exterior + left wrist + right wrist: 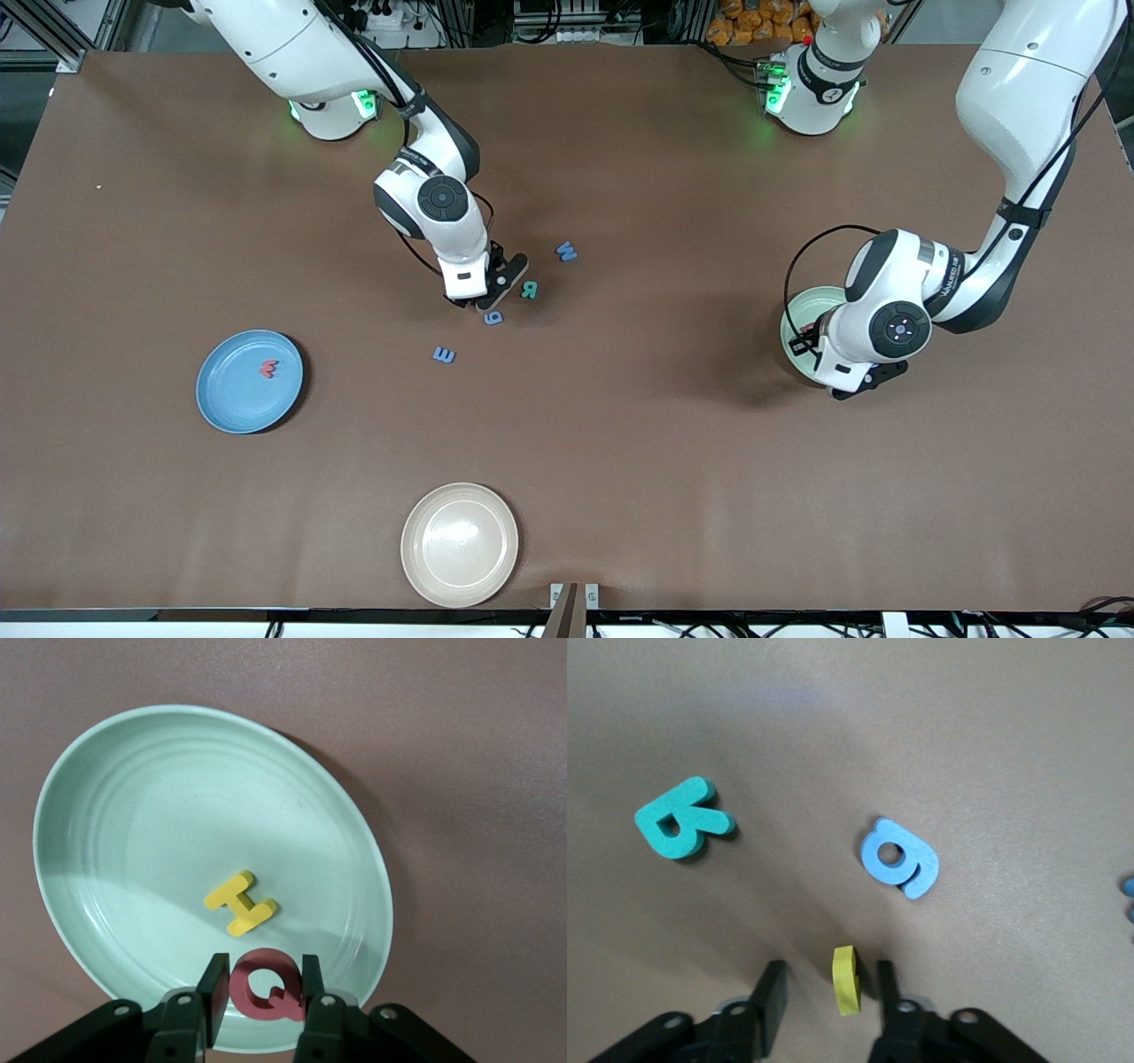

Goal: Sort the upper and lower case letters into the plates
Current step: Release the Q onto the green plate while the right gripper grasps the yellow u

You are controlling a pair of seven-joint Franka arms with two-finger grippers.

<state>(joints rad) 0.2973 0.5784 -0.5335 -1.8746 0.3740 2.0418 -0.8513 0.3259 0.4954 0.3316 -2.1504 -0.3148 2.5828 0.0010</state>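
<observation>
Two grips: left gripper (261, 992) fingers clamped on light, stiff red Q (266, 985) over mint plate (106, 797); right gripper (826, 997) fingers parted, straddling thin yellow letter (846, 979); best pinched across flat faces.

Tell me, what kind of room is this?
Probably a robotics lab: two white robot arms bolted at a brown-covered table, small toy letters like the blue letter, and cables and metal framing at the table's edge.

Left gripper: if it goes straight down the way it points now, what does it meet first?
Probably the mint green plate. The left gripper holds a red Q over the plate's rim area, beside a yellow H. The Q would likely land first; depth is unclear.
</observation>
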